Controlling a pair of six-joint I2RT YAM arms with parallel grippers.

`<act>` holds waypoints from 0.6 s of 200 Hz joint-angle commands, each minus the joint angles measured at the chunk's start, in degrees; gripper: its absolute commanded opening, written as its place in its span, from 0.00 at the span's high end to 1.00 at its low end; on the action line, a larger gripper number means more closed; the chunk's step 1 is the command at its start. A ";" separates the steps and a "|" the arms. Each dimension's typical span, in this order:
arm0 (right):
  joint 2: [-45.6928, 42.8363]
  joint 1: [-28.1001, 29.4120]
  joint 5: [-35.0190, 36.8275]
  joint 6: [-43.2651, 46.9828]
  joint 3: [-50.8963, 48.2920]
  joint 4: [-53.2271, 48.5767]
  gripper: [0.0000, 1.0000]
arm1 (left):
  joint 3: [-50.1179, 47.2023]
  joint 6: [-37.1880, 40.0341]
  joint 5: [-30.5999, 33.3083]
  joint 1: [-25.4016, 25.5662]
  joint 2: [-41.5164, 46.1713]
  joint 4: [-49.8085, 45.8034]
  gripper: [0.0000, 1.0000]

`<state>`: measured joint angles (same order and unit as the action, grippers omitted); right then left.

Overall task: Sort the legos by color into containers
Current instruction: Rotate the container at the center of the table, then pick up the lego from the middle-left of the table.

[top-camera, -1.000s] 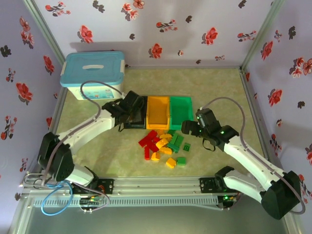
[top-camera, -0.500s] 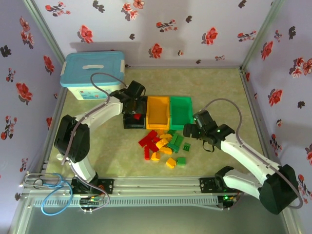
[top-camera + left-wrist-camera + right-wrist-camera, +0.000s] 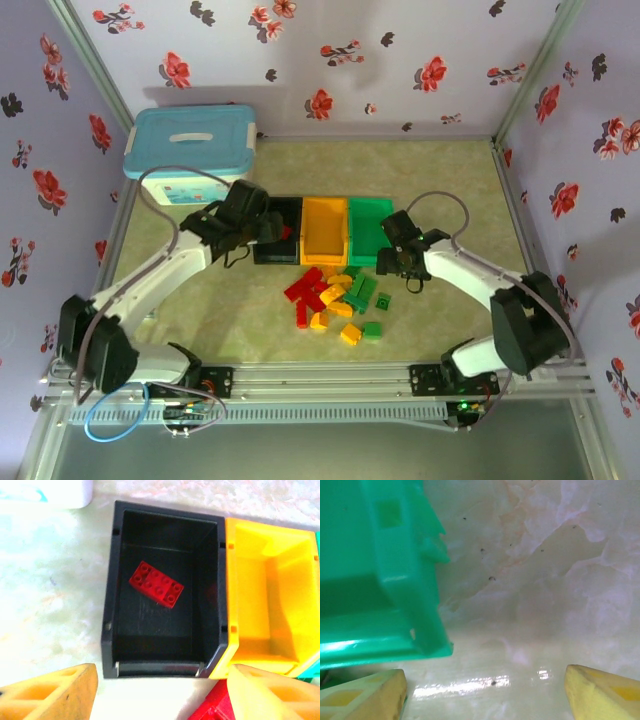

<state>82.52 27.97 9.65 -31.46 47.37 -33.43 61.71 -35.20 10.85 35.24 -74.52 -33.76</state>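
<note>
Evidently left end effector (image 3: pixel 160 690), right end effector (image 3: pixel 485 690) gape empty over marbled floral-walled table (image 3: pixel 450 180).

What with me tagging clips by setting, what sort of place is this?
Probably a staged robot test booth, not a home: flowered walls on metal posts, a left arm and right arm bolted to a rail, and toy bricks beside three bins.

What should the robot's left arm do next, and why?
The left fingers stand open and empty over the black bin, where one red brick already lies. I'd probably move them to the pile for another red one.
</note>
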 commanded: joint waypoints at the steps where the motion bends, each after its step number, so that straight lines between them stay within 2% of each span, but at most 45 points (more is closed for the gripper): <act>1: 3.30 -2.36 -0.05 1.66 2.50 1.74 0.18 | -5.23 -2.73 -0.31 0.00 5.44 0.80 0.31; 29: 6.03 -4.10 -0.28 2.96 5.35 1.29 0.19 | -10.23 -3.28 -0.30 0.08 11.37 0.58 0.31; 62: 3.22 -2.84 -0.43 3.23 6.85 -0.70 0.18 | -13.36 -4.53 -0.59 2.42 15.08 0.45 0.31; 95: -3.45 0.75 -3.69 2.14 5.23 -1.54 0.13 | -15.17 -7.09 -0.49 8.84 11.54 1.50 0.32; 120: -8.47 2.52 -5.87 1.56 4.13 -2.12 0.11 | -15.82 -8.45 -1.03 13.78 5.60 3.58 0.38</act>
<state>78.70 29.15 6.70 -29.12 52.42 -33.21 46.96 -40.99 10.39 45.36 -63.96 -32.47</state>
